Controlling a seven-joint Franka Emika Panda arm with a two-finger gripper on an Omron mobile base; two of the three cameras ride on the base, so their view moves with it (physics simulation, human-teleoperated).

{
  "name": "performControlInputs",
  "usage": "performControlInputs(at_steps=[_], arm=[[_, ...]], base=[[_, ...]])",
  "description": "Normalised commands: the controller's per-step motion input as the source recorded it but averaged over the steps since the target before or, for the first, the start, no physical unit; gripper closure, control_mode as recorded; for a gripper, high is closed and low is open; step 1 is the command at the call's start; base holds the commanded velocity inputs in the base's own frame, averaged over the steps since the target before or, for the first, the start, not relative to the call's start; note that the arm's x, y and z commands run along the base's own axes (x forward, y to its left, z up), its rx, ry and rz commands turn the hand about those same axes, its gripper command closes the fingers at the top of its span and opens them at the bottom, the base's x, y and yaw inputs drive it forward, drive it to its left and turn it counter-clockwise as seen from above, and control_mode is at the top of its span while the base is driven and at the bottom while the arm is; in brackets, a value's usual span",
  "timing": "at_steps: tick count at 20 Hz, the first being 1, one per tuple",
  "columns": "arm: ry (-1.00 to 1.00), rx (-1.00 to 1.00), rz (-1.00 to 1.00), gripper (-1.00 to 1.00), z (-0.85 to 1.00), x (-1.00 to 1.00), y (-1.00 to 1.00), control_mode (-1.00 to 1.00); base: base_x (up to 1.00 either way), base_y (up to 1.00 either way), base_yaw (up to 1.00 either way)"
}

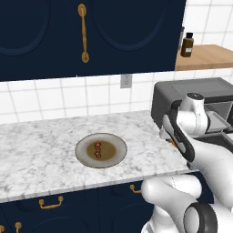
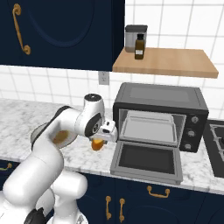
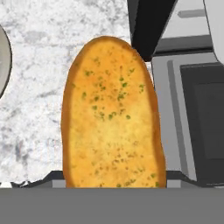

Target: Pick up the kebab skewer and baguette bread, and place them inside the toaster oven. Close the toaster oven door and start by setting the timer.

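Observation:
My gripper [image 2: 99, 141] is shut on the baguette bread [image 3: 111, 113], an orange-yellow loaf piece flecked with green, held above the marble counter just left of the toaster oven [image 2: 159, 114]. From the right base view the bread [image 2: 96, 145] pokes out below the hand. The toaster oven door [image 2: 147, 162] lies folded down and open, showing the tray inside [image 2: 148, 127]. In the hand view the open door [image 3: 205, 122] is at the right. The kebab skewer [image 1: 98, 150], red and dark chunks, lies on the round plate [image 1: 116, 157] at mid counter, left of the arm.
A wooden shelf [image 2: 175, 63] above the oven carries a brown bottle [image 2: 139, 46] and a grey canister [image 2: 131, 37]. A stove top [image 2: 216, 138] is to the oven's right. Dark blue cabinets hang overhead; the counter's front edge [image 1: 68, 189] is near.

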Motion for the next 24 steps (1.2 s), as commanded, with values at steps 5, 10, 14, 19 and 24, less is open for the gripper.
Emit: performControlInputs(at_steps=[5,10,14,19,24], arm=[[0.00,0.00,0.00,1.00,0.25,0.01,-1.00,-1.00],[-0.03,0.00,0.03,1.00,0.13,0.30,-0.52,-1.00],[-0.22,0.00,0.04,1.00,0.00,0.41,-0.24,-1.00],[-0.03,0.00,0.01,1.00,0.03,0.33,-0.40,-1.00],[0.00,-0.01,0.00,1.00,0.00,0.23,-0.22,-1.00]], base=[[0.00,0.00,0.00],[0.00,0.00,0.00],[0.00,0.00,0.00],[0.00,0.00,0.00],[0.00,0.00,0.00]])
